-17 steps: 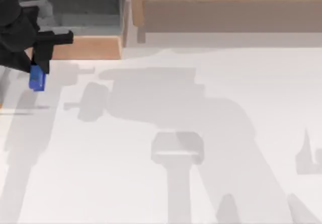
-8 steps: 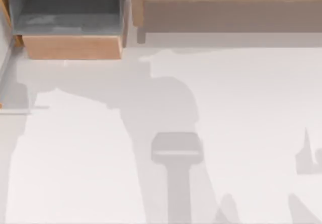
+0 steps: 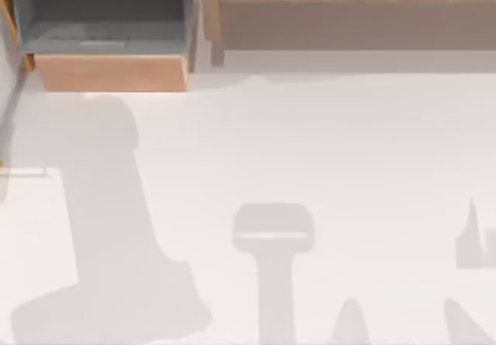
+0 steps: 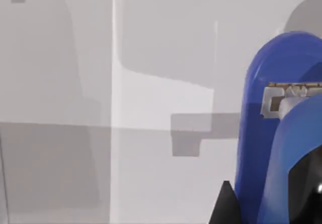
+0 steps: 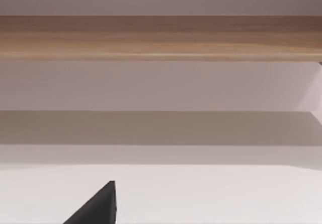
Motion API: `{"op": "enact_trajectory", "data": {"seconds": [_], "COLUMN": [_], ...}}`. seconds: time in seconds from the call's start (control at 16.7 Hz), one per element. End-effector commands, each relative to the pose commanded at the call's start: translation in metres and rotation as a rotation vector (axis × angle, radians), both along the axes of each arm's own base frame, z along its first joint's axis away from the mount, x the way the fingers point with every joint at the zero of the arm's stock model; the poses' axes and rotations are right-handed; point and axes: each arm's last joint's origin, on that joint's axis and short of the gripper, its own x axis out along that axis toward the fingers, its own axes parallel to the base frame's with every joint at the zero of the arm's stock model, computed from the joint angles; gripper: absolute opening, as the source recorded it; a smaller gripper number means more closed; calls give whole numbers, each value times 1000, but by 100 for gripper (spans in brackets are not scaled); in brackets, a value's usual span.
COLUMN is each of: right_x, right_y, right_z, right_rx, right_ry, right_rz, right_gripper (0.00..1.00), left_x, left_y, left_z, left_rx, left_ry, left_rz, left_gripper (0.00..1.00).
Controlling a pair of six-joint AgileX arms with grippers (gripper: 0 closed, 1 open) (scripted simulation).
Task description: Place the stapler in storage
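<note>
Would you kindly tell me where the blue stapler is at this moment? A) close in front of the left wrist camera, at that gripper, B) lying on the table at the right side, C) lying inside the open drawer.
A: the stapler looms large in the left wrist view, while the open drawer in the top view holds no stapler.

Glossy blue stapler (image 4: 282, 133); matt wooden drawer (image 3: 112, 72); smooth white table (image 3: 325, 151).

A white table (image 3: 325, 143) spreads beneath the overhead camera, crossed by soft grey shadows. At its far edge, top left, an open wooden drawer (image 3: 108, 39) shows a grey interior behind a light wood front. To its right runs a long wooden cabinet (image 3: 349, 12), its pale wood rail (image 5: 161, 38) seen close from the right wrist.
</note>
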Motion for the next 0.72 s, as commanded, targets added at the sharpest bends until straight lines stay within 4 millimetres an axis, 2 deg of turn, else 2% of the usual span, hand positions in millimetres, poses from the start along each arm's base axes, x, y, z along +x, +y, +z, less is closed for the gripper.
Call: {"op": "enact_trajectory", "data": {"seconds": [0.18, 0.72], "right_x": [0, 0], "right_y": [0, 0], "right_z": [0, 0], "right_rx": [0, 0], "right_ry": [0, 0], "right_rz": [0, 0], "right_gripper": [100, 100], "left_x": [3, 3], "left_y": [-6, -5], "left_z": [-18, -23], "left_rx": [3, 3], "left_ry": [63, 66], "left_rz": [-48, -46], "left_gripper": [0, 0]}}
